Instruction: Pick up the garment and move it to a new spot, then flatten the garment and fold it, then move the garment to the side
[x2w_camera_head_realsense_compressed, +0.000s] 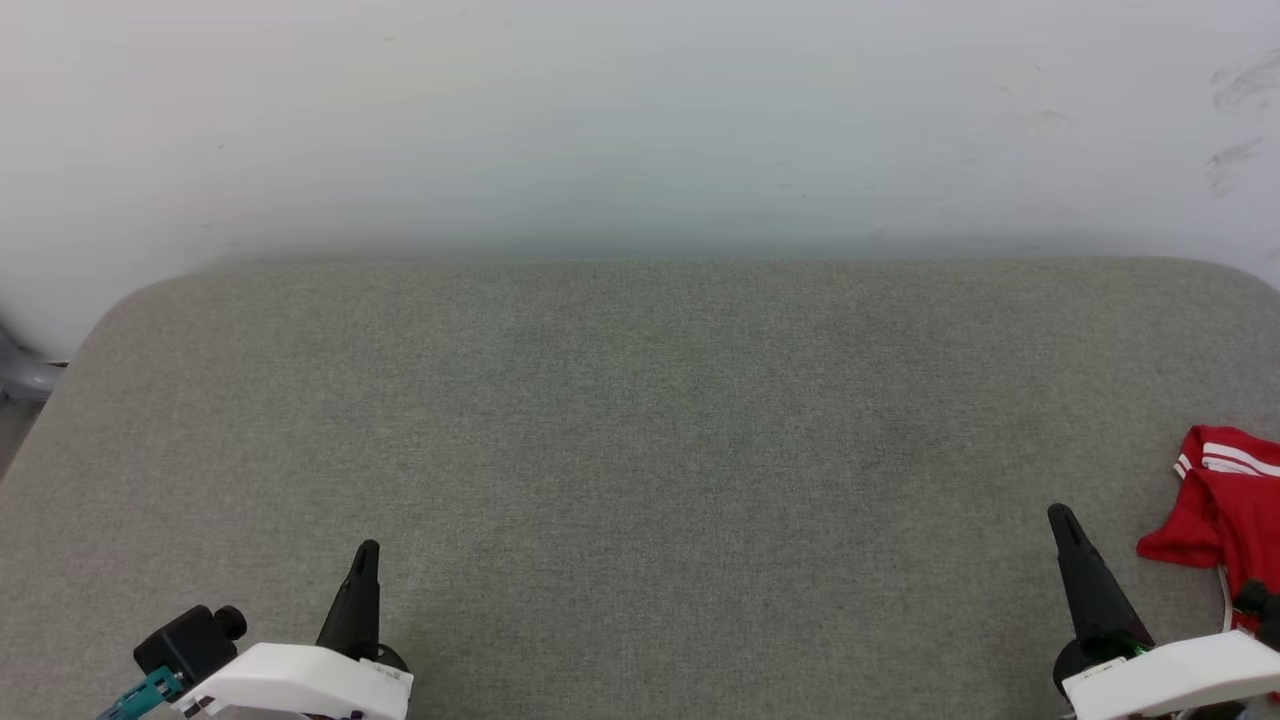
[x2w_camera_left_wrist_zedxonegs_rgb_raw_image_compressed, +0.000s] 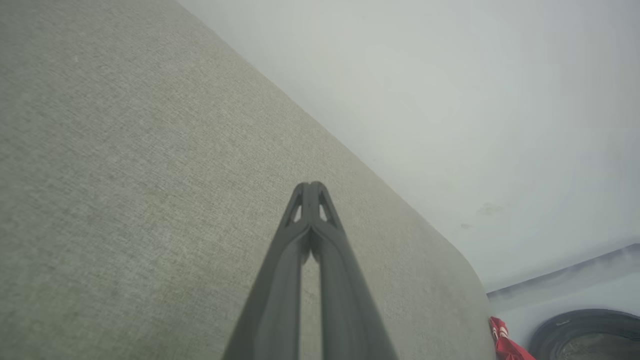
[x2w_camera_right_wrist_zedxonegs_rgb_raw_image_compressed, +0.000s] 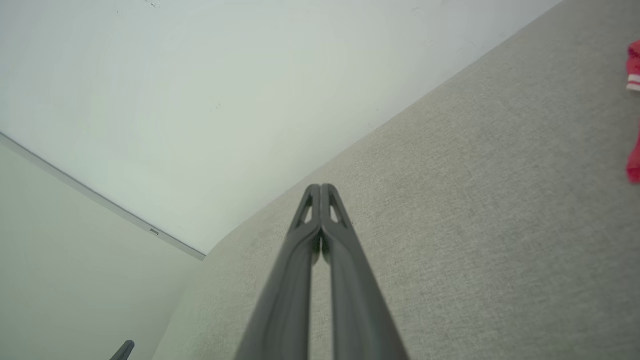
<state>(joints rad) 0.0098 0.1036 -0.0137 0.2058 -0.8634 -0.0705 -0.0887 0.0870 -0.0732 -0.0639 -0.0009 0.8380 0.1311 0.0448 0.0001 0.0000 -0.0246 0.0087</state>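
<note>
A bare, lab-like test room: a wide grey woven-fabric worktop with rounded corners butts at twelve o'clock against a plain white painted wall, scuffed toward two o'clock.

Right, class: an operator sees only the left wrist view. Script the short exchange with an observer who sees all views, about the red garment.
Operator: What is that red scrap by the corner?
Observer: A crumpled red jersey with white striped trim, on the grey fabric surface at the head view's right edge.
Operator: Which tool is nearer it?
Observer: The right tool, shut, its tips clear of the jersey.
</note>
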